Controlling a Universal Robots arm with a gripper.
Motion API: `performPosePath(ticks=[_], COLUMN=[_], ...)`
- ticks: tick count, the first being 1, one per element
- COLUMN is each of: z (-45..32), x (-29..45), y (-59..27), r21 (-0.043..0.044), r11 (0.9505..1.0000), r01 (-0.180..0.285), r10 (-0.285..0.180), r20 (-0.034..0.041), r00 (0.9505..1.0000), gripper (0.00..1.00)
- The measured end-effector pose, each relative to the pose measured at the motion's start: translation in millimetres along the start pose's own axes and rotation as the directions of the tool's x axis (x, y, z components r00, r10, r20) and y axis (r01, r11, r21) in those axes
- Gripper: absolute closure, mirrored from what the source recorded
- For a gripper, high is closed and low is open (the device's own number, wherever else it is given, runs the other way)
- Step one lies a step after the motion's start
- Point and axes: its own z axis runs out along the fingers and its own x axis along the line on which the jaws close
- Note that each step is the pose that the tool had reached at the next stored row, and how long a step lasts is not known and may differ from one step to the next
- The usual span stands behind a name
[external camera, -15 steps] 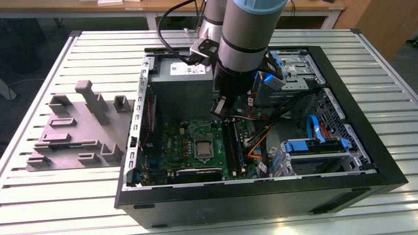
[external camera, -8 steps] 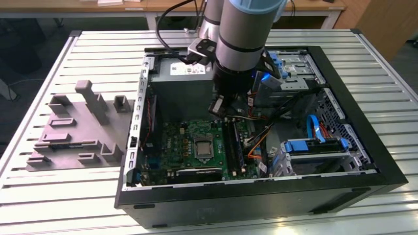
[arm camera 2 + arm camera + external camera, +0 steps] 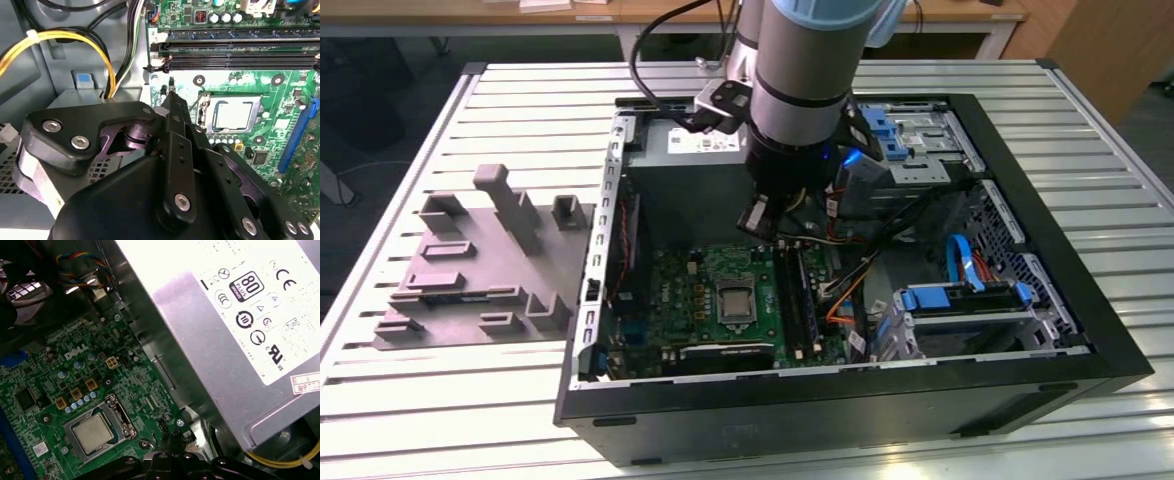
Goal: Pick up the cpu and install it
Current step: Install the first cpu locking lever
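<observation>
The robot arm's pincer [image 3: 171, 95] hangs inside the open computer case [image 3: 1067, 330], its dark fingers [image 3: 176, 120] drawn together to a narrow tip with nothing visible between them, poised above the edge of the green motherboard [image 3: 680, 300] near the power supply.

The cpu [image 3: 233, 114], a silvery-grey square with a pale rim, already sits within the metal-framed socket [image 3: 207, 116] on the motherboard, just beside the pincer tip in the second wrist view and well clear of its grasp; the same chip [image 3: 93, 433] shows in the first wrist view, and in the exterior view [image 3: 735, 299].

Black memory slots [image 3: 235, 55] run alongside the socket. The grey power supply box [image 3: 235, 330] stands close by, a bundle of yellow and black cables [image 3: 65, 42] looping past it. Blue-tabbed drive bays [image 3: 961, 300] occupy the case toward the exterior view's right.

The case lies on its side on a slatted metal counter [image 3: 1121, 230], with a grey plastic tray [image 3: 474, 270] of raised blocks beside it at the exterior view's left.
</observation>
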Motion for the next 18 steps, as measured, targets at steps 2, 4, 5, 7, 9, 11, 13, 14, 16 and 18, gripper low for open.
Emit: performPosePath(ticks=[2, 4, 5, 7, 9, 11, 13, 14, 16, 18], z=[0.2, 0.3, 0.3, 0.1, -0.1, -0.3, -0.4, -0.4, -0.4, -0.5], x=[0.2, 1.4, 2.7, 6.2, 10.1, 13.5, 14.6, 14.6, 14.7, 14.7], y=[-0.1, -0.5, -1.1, -2.6, -4.5, -6.3, -6.9, -6.9, -7.0, -7.0], r21=[0.0002, -0.0002, -0.0002, -0.0002, -0.0002, -0.0002, -0.0001, -0.0001, -0.0001, -0.0001], r11=[0.9999, 0.9996, 0.9996, 0.9995, 0.9994, 0.9993, 0.9993, 0.9993, 0.9993, 0.9993], r01=[0.016, 0.027, 0.03, 0.033, 0.036, 0.037, 0.037, 0.037, 0.038, 0.038], r10=[-0.016, -0.027, -0.03, -0.033, -0.036, -0.037, -0.037, -0.037, -0.038, -0.038], r20=[-0.0024, -0.0031, -0.0033, -0.0037, -0.0039, -0.004, -0.0041, -0.0042, -0.0043, -0.0043], r00=[0.9999, 0.9996, 0.9995, 0.9995, 0.9994, 0.9993, 0.9993, 0.9993, 0.9993, 0.9993], gripper=[0.89, 0.89, 0.89, 0.89, 0.89, 0.89, 0.89, 0.89, 0.89, 0.89])
